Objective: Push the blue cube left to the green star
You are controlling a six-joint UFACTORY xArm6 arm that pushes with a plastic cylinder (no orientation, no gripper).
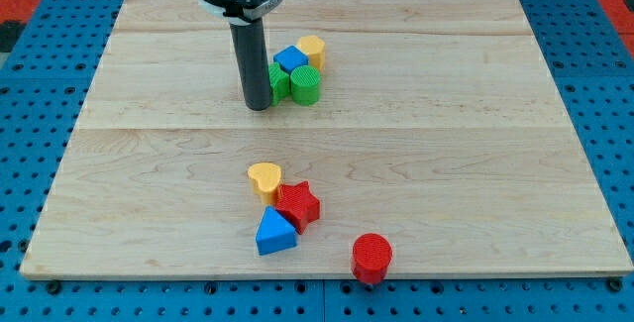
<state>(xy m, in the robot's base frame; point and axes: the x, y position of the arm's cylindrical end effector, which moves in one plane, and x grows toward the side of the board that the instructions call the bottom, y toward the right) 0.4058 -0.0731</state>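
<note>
1. My tip [259, 107] is resting on the wooden board [446, 154] in its upper middle part, just to the view's left of a tight cluster of four blocks.
2. There are no jaws on this rod, so nothing is opening, closing or being held; it is only touching the table surface.
3. The blue cube [290, 59] is sitting in that cluster, with the yellow block [312, 50] touching it on the view's right and top.
4. The green star [278, 81] is lying just below the cube towards the view's bottom, partly hidden behind my rod, and the green cylinder [306, 85] is standing beside it on the view's right.
5. Bare board is stretching from the cluster towards both side edges of the view.
6. A second group is lying well apart, towards the view's bottom: a yellow heart [264, 178], a red star [297, 204] and a blue triangular block [274, 233], each touching the next.
7. A red cylinder [372, 258] is standing right at the board's bottom edge, apart from that group.
</note>
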